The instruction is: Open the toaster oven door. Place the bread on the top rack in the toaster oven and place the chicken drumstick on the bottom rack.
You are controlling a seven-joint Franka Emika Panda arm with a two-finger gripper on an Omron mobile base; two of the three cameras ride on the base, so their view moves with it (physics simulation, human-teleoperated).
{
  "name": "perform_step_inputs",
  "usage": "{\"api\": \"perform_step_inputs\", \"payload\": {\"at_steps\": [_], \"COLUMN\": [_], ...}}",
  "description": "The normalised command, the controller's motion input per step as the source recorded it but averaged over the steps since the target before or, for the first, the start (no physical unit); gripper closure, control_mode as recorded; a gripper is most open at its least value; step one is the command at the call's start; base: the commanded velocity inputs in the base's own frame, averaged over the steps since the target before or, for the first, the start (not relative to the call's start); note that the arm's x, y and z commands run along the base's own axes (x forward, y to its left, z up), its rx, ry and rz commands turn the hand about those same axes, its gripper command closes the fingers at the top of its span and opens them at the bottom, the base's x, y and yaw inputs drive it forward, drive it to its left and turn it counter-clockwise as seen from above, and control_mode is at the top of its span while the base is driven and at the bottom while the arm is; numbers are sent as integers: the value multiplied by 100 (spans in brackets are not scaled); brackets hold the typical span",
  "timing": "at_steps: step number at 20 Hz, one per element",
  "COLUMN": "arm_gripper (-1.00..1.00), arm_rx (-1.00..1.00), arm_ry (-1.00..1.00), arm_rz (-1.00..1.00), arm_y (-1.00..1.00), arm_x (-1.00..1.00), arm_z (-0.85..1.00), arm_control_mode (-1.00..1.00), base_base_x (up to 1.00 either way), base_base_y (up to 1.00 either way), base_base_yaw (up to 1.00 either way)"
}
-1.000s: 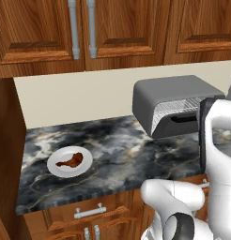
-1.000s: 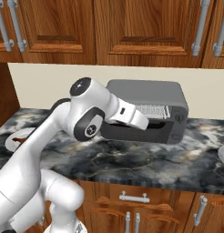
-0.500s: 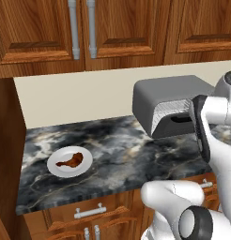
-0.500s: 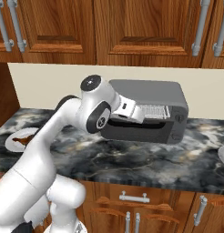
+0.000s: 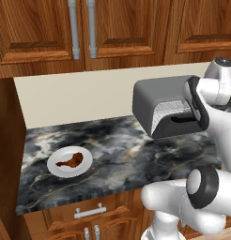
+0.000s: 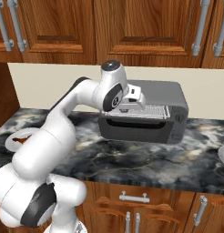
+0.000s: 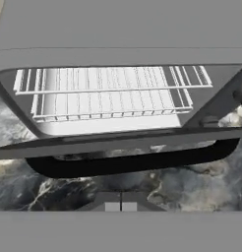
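Your gripper (image 7: 121,206) is pressed together and empty, and it has lifted from low in front of the toaster oven (image 6: 155,98) to hover above the toaster oven door (image 6: 134,129). That door now hangs partly open, baring the top rack (image 7: 113,78) and bottom rack (image 7: 110,103), so the opening step isn't done yet. After that comes food: the chicken drumstick (image 5: 72,160) waits on a plate (image 5: 56,169) near the counter's (image 5: 122,150) front left corner.
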Motion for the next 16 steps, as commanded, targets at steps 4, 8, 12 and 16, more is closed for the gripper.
{"api": "perform_step_inputs", "payload": {"at_steps": [4, 8, 12, 16], "arm_gripper": [100, -100, -100, -100], "arm_rx": [0, 0, 0, 0], "arm_ry": [5, 3, 0, -1], "arm_rz": [15, 7, 4, 1], "arm_y": [1, 6, 1, 0], "arm_x": [50, 49, 38, 24], "arm_z": [-26, -41, -50, -33], "arm_control_mode": [-100, -100, -100, -100], "base_base_x": [0, 0, 0, 0], "base_base_y": [0, 0, 0, 0], "base_base_yaw": [0, 0, 0, 0]}}
